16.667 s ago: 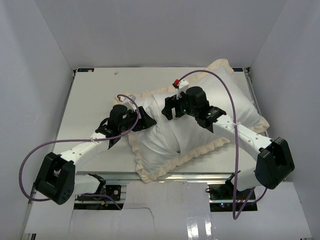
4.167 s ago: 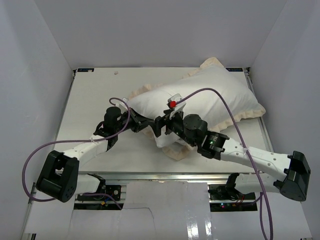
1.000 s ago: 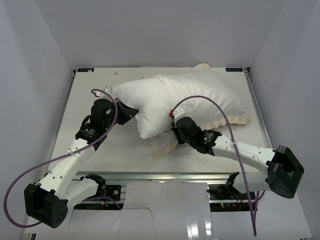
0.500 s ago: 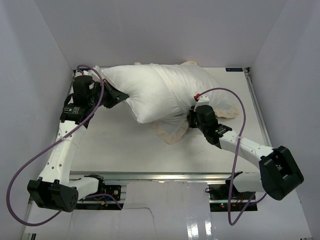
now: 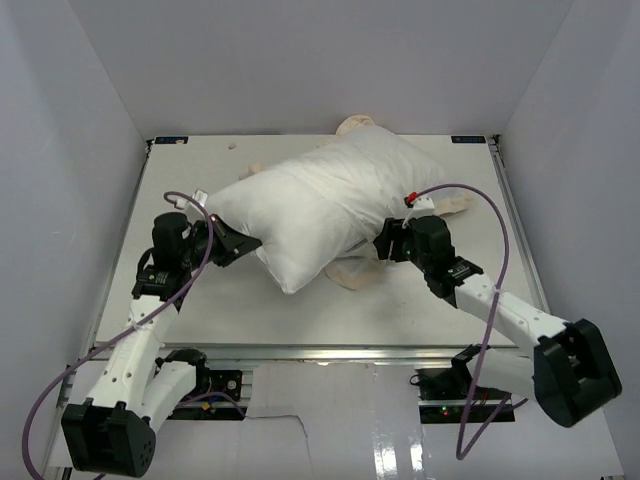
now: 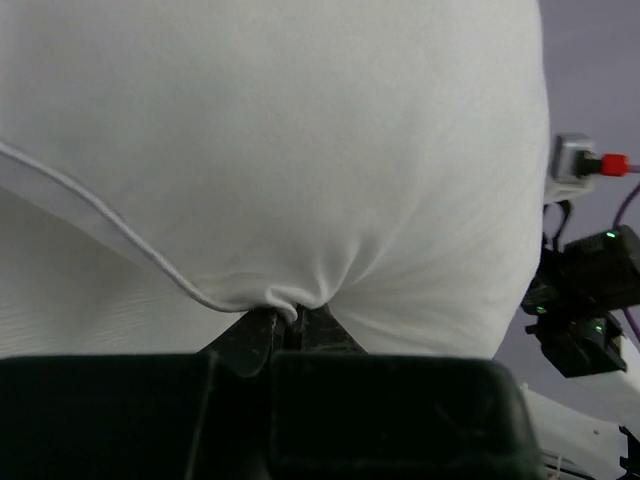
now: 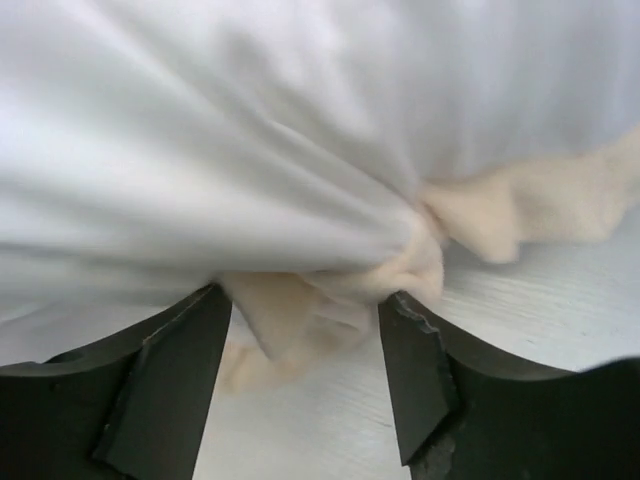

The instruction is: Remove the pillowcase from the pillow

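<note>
The pillow (image 5: 320, 205) is a plump white cushion lying slantwise across the middle of the table. My left gripper (image 5: 243, 243) is shut on its left end; in the left wrist view the white fabric (image 6: 300, 150) bunches into the closed jaws of the left gripper (image 6: 285, 322). The pillowcase shows only as cream frill (image 5: 352, 273) poking out under the pillow, plus bits at the back (image 5: 355, 125) and right (image 5: 455, 203). My right gripper (image 5: 384, 243) is open at the pillow's near-right side. A wad of frill (image 7: 330, 295) lies loose between its spread fingers (image 7: 415, 370).
The white table (image 5: 200, 300) is walled in by grey panels on the left, back and right. My right arm (image 6: 590, 290) appears at the right edge of the left wrist view. Purple cables loop off both arms.
My right gripper has opened and let go of the frill. My left arm has swung from the far-left corner back toward the near side, dragging the pillow with it.
</note>
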Tool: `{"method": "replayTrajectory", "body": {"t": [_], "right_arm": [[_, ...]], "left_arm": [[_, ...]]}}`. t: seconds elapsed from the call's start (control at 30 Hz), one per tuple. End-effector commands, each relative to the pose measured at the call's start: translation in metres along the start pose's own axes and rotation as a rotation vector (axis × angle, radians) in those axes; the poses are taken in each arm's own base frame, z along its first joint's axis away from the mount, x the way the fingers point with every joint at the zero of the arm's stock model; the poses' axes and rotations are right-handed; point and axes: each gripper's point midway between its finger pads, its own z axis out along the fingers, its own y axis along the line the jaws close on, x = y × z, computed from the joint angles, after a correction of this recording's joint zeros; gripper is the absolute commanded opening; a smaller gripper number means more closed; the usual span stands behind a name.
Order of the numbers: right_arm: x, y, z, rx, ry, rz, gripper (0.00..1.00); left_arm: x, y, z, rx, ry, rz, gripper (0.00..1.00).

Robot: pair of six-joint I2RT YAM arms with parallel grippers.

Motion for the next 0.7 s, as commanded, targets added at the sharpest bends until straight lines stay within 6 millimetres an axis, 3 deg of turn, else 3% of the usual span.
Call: {"method": "replayTrajectory", "body": {"t": [0.0,0.07,0.13,0.17,0.2,0.23,0.27,0.3,0.33,0.37,0.4,0.43,0.47,0.5,0.53,0.57,0.6,0.63,0.67], "right_arm": [[-0.058,0.049,-0.034,-0.105,-0.166,-0.086,0.68],[-0.095,0.077,-0.05,-0.179,-0.234,-0.124,0.69],[-0.108,0.098,-0.048,-0.248,-0.229,-0.151,0.7],[-0.136,0.116,-0.054,-0.299,-0.273,-0.177,0.7],[-0.142,0.123,-0.051,-0.314,-0.262,-0.195,0.71],[-0.14,0.129,-0.032,-0.312,-0.22,-0.214,0.72],[-0.176,0.146,-0.038,-0.339,-0.281,-0.236,0.73],[-0.185,0.154,-0.031,-0.344,-0.281,-0.255,0.77],[-0.176,0.159,-0.005,-0.337,-0.223,-0.278,0.79],[-0.18,0.167,0.003,-0.343,-0.205,-0.3,0.81],[-0.218,0.187,-0.003,-0.381,-0.265,-0.338,0.84],[-0.192,0.189,0.031,-0.367,-0.149,-0.368,0.86],[-0.195,0.2,0.037,-0.376,-0.134,-0.387,0.86],[-0.227,0.218,0.033,-0.399,-0.197,-0.425,0.87],[-0.198,0.219,0.065,-0.393,-0.088,-0.456,0.88],[-0.196,0.227,0.072,-0.397,-0.072,-0.472,0.88],[-0.221,0.238,0.07,-0.399,-0.119,-0.487,0.88],[-0.195,0.238,0.099,-0.381,-0.047,-0.511,0.88],[-0.185,0.229,0.107,-0.331,-0.005,-0.529,0.88]], "left_arm": [[0.01,-0.009,-0.001,0.162,-0.053,-0.031,0.0],[0.017,-0.001,0.003,0.169,-0.048,-0.053,0.0],[0.022,0.009,0.006,0.144,-0.052,-0.041,0.0],[0.024,0.012,0.007,0.136,-0.055,-0.039,0.0],[0.025,0.018,0.007,0.12,-0.063,-0.041,0.0],[0.026,0.02,0.007,0.117,-0.072,-0.032,0.0],[0.028,0.023,0.007,0.109,-0.076,-0.035,0.0],[0.03,0.027,0.007,0.1,-0.076,-0.039,0.0],[0.037,0.035,0.009,0.088,-0.065,-0.045,0.0],[0.039,0.038,0.009,0.082,-0.061,-0.035,0.0],[0.041,0.041,0.01,0.074,-0.06,-0.035,0.0],[0.046,0.047,0.011,0.064,-0.053,-0.041,0.0],[0.044,0.045,0.011,0.079,-0.065,-0.025,0.0],[0.045,0.046,0.011,0.079,-0.066,-0.026,0.0],[0.048,0.048,0.011,0.08,-0.062,-0.028,0.0],[0.049,0.048,0.011,0.084,-0.062,-0.023,0.0],[0.05,0.047,0.011,0.087,-0.06,-0.02,0.0],[0.051,0.047,0.01,0.088,-0.058,-0.015,0.0],[0.05,0.046,0.009,0.092,-0.062,-0.01,0.0]]}}
